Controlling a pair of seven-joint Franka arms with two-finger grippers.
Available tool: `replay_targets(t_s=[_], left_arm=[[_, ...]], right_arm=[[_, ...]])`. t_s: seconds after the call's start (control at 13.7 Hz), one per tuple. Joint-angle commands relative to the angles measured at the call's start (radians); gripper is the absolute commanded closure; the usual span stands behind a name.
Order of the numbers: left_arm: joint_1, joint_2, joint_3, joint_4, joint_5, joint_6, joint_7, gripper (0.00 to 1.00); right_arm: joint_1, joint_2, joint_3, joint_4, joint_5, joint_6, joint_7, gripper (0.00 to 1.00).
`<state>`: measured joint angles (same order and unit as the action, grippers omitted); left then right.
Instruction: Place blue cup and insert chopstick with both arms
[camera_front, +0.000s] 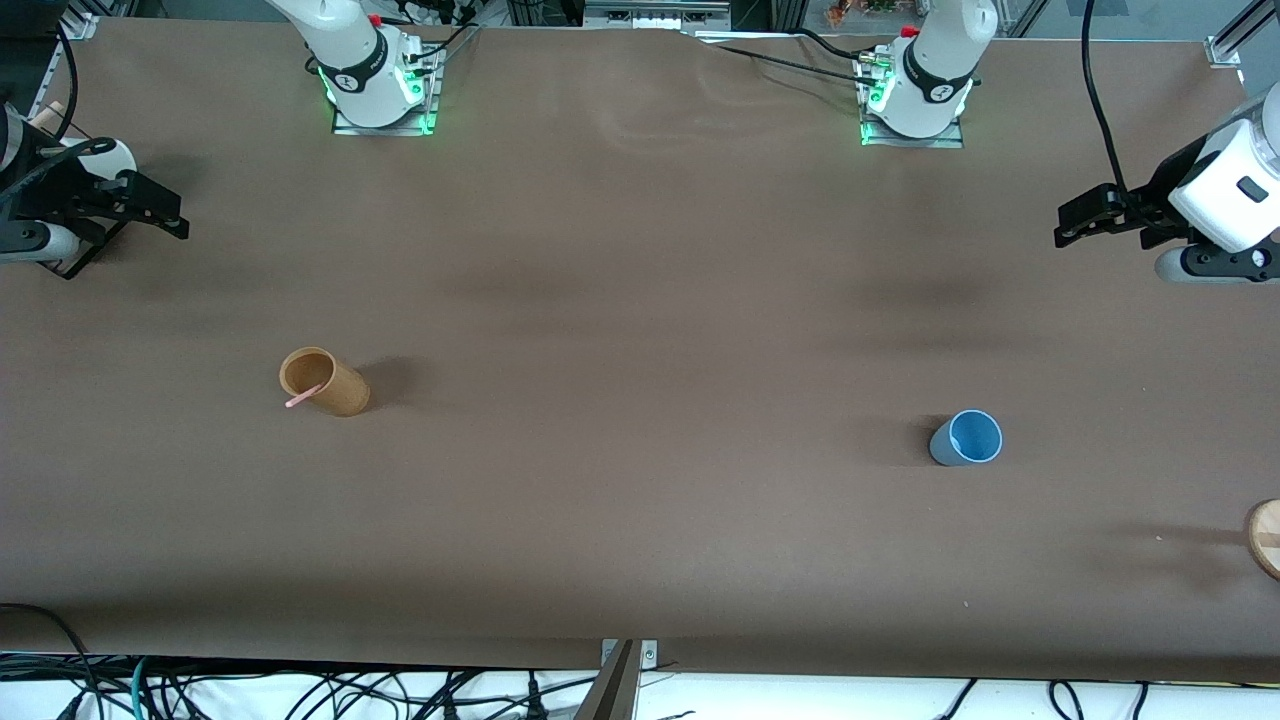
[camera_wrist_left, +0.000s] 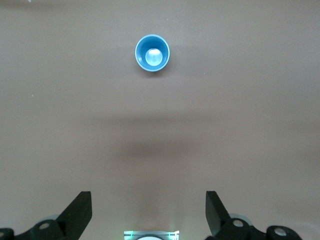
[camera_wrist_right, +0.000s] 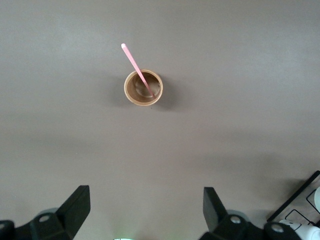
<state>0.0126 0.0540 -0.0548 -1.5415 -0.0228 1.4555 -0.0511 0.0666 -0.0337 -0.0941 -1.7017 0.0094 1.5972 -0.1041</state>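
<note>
Left gripper (camera_wrist_left: 148, 212) hangs spread wide, empty, high over the small light-blue plastic tumbler (camera_front: 966, 438). Right gripper (camera_wrist_right: 145, 212), fingers parted too, hovers above the tan-brown cylindrical cup (camera_front: 324, 381) holding the thin pink chopstick (camera_front: 303, 397), apparently leaning on its rim. Nothing is grasped; everything remains.

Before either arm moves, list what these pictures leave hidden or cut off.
- Round wooden object: front view, cut by the picture's edge at the left arm's end of the table; what it is stays unclear.
- Chopstick: its lower end is hidden inside the brown cup in the front view.
- Left gripper and right gripper: wrist views crop them to their open fingertips.
- Blue cup: only its inside shows from overhead.
</note>
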Motion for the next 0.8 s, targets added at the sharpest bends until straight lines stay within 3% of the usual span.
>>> replay_targets(t_s=[0.0,0.73], left_arm=[[-0.003,0.000,0.001,-0.002,-0.019,0.022,0.005,0.00],[-0.005,0.001,0.001,-0.003,-0.020,0.022,0.005,0.00]], right_arm=[[-0.014,-0.002,0.010,0.005,-0.003,-0.003,0.015,0.00],[-0.014,0.000,0.008,0.005,-0.008,-0.003,-0.003,0.00]])
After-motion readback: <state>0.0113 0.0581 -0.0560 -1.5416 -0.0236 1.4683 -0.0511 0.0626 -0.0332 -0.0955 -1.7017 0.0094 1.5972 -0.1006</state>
